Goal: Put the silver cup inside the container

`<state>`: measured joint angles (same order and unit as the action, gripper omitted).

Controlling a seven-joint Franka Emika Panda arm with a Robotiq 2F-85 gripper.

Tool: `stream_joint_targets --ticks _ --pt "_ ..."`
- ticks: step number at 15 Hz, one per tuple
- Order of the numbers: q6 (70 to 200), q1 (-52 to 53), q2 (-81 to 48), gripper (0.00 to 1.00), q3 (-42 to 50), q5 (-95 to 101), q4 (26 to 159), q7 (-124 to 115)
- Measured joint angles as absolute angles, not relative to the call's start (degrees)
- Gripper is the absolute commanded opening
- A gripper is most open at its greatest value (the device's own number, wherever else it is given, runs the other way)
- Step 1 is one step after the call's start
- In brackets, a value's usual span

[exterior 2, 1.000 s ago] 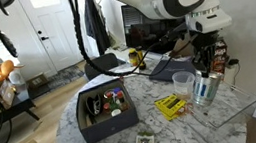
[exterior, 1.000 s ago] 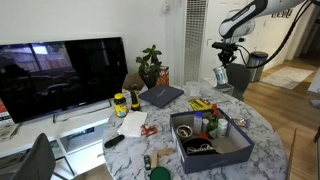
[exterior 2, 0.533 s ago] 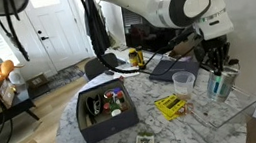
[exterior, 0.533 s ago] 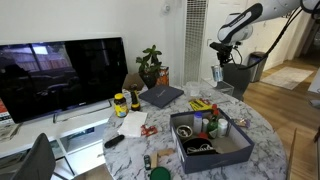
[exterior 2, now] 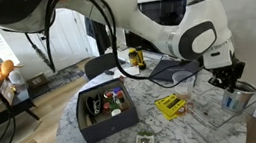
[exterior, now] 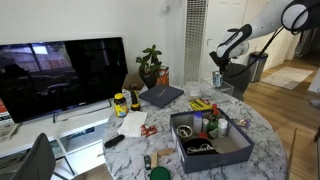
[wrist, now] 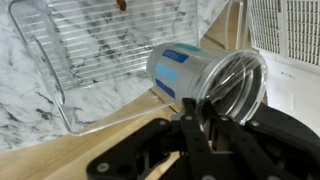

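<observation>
Exterior views face shared marble table (exterior: pixel 262 138) (exterior 2: pixel 182 133) (differing angles); wrist view close, downward.

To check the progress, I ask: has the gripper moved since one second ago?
Yes. In an exterior view the gripper, holding the silver cup, went to the right, farther from the container, which stayed in place.

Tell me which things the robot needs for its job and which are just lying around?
For the job: small silvery metal cup, held by the gripper; clear plastic tray.
Just lying about: yellow-lidded dark jar, green potted plant, flat yellow packet, big dark grey open box.
</observation>
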<state>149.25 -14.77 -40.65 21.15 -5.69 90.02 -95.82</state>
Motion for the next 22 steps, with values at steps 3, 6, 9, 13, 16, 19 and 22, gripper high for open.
stream_joint_targets --ticks 3,6,9,13,16,19,22 --pt "149.3 -15.1 -41.6 0.03 21.2 -7.3 90.0 -97.8" --pt "151.2 -14.8 -41.3 0.03 21.0 -7.6 90.6 -97.8" --pt "154.5 -14.3 -40.9 0.03 21.0 -7.6 92.0 -97.8" --pt "157.3 -13.3 -40.6 0.03 20.9 -7.6 94.3 -97.8" --pt "158.5 -12.1 -40.8 0.03 20.7 -7.6 95.6 -97.8" --pt "159.9 -10.9 -41.0 0.03 20.8 -7.6 96.3 -97.9" --pt "160.9 -10.2 -41.6 0.03 21.6 -7.6 96.2 -98.6"
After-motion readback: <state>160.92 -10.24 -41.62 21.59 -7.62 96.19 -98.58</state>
